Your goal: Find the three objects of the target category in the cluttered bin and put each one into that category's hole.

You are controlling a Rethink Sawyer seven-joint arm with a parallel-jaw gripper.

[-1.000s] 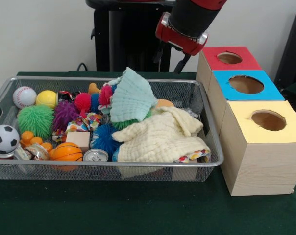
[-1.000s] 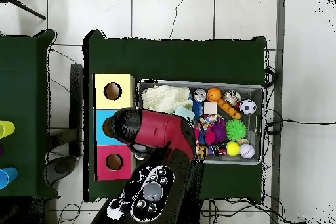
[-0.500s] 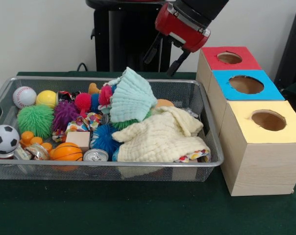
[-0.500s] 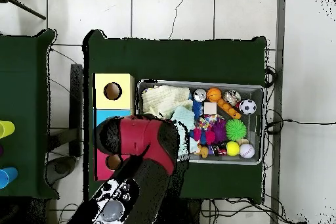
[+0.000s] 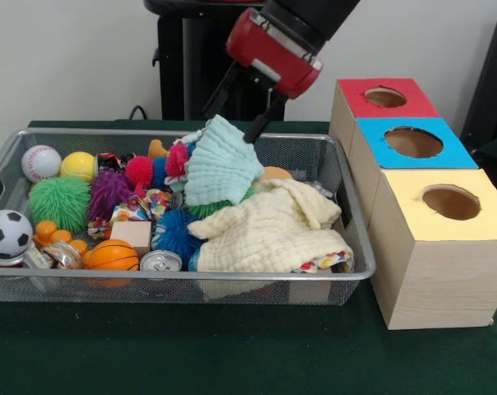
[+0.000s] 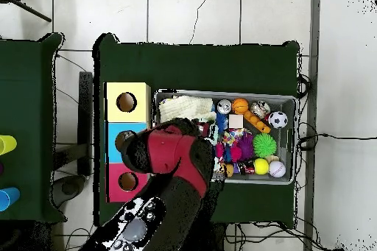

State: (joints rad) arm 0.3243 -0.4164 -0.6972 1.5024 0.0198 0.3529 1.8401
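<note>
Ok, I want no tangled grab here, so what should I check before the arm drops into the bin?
1. Fingers spread: ok, open.
2. Gripper empty: ok, nothing between the fingers.
3. Gripper over the mint cloth: ok, just above its top edge.
4. Mint cloth free of the cream cloth: ok, they lie side by side.
5. Blue, red and yellow holes unblocked: ok.
6. What lies under the cloths: cannot tell.
</note>
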